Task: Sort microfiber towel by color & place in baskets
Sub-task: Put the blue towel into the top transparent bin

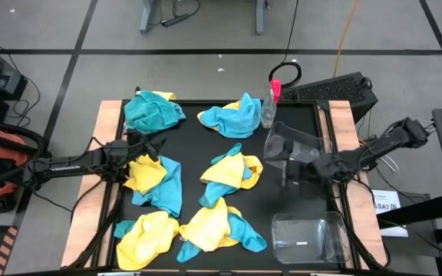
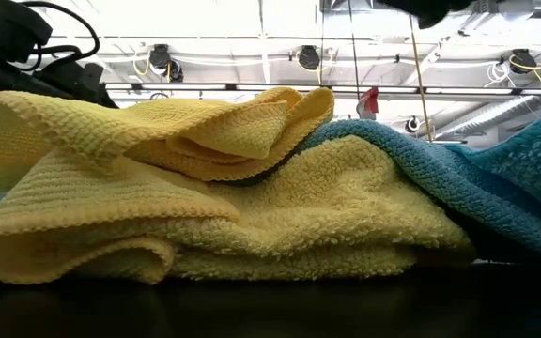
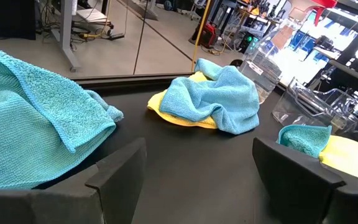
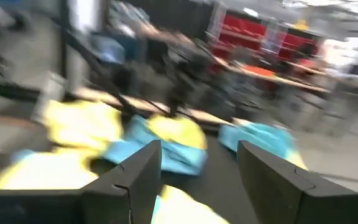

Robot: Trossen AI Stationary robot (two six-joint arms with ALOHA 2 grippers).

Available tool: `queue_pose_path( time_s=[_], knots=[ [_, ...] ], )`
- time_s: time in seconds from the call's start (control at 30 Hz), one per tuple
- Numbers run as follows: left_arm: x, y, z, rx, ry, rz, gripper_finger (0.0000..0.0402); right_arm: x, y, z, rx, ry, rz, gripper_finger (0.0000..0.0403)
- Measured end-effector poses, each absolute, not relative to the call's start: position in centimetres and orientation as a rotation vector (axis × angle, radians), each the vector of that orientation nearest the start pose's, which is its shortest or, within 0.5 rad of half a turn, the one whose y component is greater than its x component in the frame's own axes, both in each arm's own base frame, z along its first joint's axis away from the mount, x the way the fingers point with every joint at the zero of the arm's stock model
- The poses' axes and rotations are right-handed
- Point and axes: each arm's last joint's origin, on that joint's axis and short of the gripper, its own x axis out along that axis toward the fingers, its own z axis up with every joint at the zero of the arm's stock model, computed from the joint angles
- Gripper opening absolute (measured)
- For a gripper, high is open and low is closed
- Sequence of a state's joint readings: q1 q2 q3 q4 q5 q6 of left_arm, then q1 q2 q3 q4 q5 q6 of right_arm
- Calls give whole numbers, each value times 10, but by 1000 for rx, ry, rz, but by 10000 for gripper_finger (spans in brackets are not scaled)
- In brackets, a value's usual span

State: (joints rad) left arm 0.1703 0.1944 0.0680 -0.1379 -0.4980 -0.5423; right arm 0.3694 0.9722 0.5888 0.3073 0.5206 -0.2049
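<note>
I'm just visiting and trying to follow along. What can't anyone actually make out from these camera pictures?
- Low view: the yellow towel and a blue towel pressed close to the lens hide both baskets.
- High view: the tilted clear basket is partly covered by the right gripper; whether it is gripped is unclear.
- Right wrist view: motion blur smears the towels.
- High view: the label on the lower basket is too small to read.

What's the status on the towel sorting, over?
Left gripper open over towels. Right gripper open, empty, by tipped basket. Second basket empty. Nothing sorted.
</note>
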Motion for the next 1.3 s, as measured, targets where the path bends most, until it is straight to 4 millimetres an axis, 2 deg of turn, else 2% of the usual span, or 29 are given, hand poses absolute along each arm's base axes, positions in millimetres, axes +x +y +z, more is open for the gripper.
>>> queue_pose_path(
  time_s=[0.2,0.43,0.77,1.07,1.3],
  knots=[
    [98,31,159,-474,79,718,299,239,37,281,-332,342,-342,203],
    [98,31,159,-475,79,718,299,273,-20,260,-196,590,-540,203],
    [98,31,159,-475,79,718,299,308,-90,229,-35,756,-669,203],
    [98,31,159,-475,79,718,299,340,-135,197,12,960,-753,203],
    [98,31,159,-475,79,717,299,350,-168,182,61,1031,-833,203]
  ],
)
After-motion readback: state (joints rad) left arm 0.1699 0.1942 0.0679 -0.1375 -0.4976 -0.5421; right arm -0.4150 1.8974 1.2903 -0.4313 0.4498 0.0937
